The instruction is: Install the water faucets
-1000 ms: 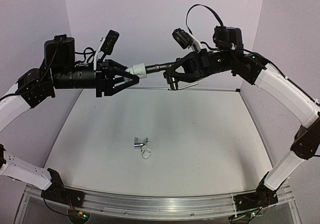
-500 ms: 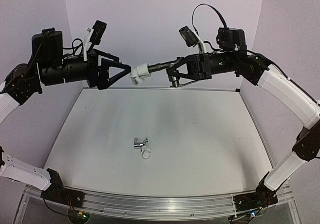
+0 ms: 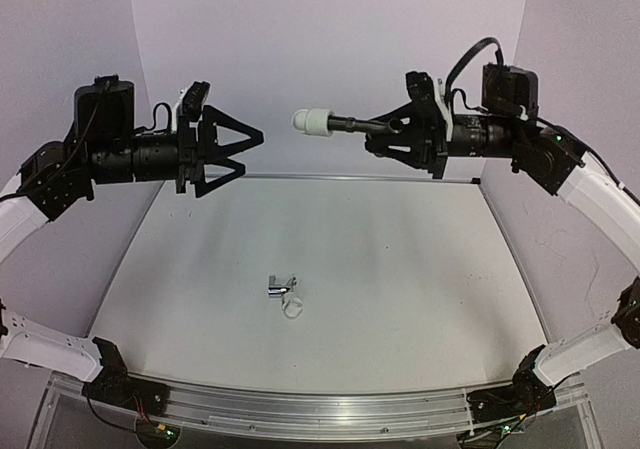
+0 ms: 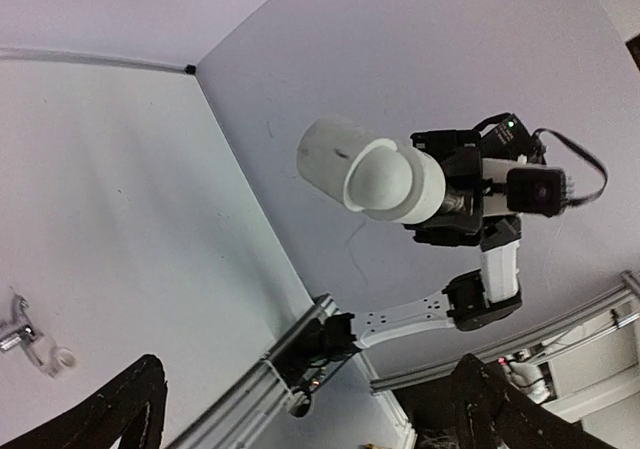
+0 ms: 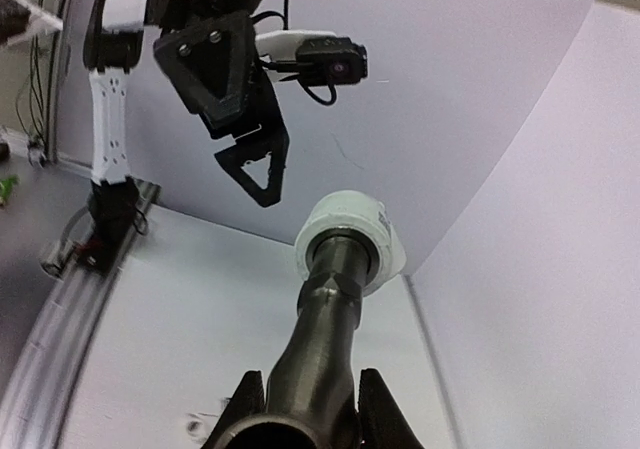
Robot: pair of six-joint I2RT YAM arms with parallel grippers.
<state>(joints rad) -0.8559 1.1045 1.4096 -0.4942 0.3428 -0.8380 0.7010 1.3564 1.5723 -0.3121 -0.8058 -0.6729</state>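
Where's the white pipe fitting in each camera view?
Top external: white fitting at upper centre, in the air between the two arms.
Left wrist: centre, large, seen end-on.
Right wrist: centre, on the far end of the black faucet, at.
Shared landmark: the right gripper, holding that faucet just behind the fitting.

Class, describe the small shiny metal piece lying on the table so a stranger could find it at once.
On the white table, slightly left of its middle, lies the chrome faucet, a small white ring beside it on the near side. It is the only shiny metal thing lying there; the black faucet is up in the right gripper.
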